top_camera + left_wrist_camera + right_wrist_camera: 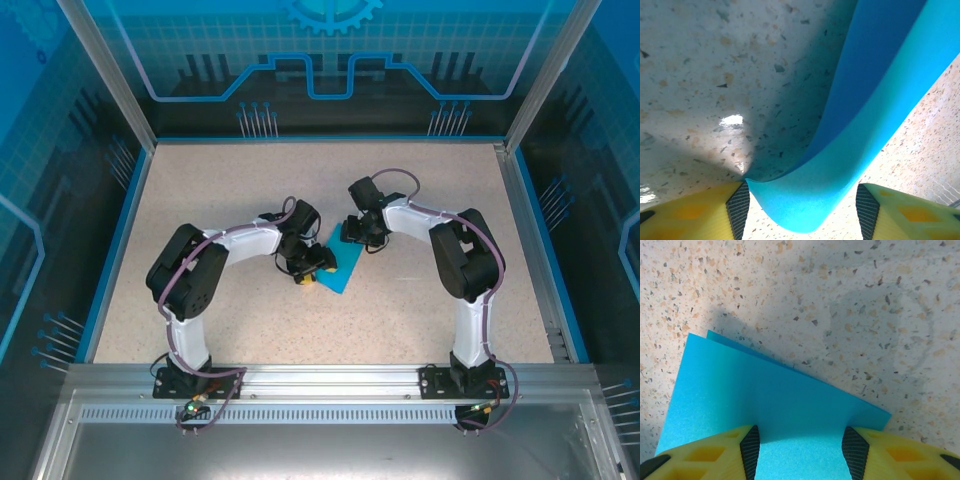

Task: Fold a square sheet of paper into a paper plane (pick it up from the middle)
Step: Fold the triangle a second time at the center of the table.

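Speckled beige tabletop (200, 190), blue walls (330, 60); left tool (802, 212), right tool (800, 447) both spread astride square sheet of paper (342, 268).

Speckled tabletop inside a blue-printed enclosure

The beige, dark-flecked tabletop (250, 190) is edged by a blue border strip (112, 250) at 9, 12 and 3 o'clock. Slanted aluminium posts (105, 75) rise at 10 and 2 o'clock, framing a back panel (200, 50) printed with a grid, circuit lines and a gear emblem (332, 12) at 12 o'clock. An aluminium rail (330, 377) spans 6 o'clock, with a grey metal sheet (320, 450) just beyond it. In the left wrist view, a small white glare spot (732, 120) shows on the tabletop.
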Controlling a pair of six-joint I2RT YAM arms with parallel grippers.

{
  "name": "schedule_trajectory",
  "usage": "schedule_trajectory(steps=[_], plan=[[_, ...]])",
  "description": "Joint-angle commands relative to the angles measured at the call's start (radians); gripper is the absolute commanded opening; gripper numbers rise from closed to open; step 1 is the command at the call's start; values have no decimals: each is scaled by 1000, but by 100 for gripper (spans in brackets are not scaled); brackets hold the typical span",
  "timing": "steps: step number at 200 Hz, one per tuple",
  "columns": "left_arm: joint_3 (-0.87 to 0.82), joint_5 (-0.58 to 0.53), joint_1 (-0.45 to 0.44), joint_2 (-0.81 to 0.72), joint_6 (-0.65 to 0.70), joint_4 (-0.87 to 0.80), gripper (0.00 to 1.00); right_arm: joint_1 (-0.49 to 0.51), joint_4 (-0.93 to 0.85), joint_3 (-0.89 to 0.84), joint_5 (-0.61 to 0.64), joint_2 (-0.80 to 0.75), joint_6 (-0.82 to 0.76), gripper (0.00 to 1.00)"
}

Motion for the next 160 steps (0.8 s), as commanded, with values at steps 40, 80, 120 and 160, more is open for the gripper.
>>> schedule_trajectory(steps=[40, 80, 120, 160], plan=[[14, -16, -8, -46, 55, -73, 61, -9, -39, -51, -40, 77, 16, 53], [7, 29, -9, -82, 40, -64, 60, -8, -41, -48, -40, 77, 15, 53], [18, 23, -10, -93, 41, -73, 60, -8, -43, -43, -40, 80, 14, 53], [22, 37, -10, -111, 39, -81, 60, -8, -46, -43, -39, 80, 13, 53]])
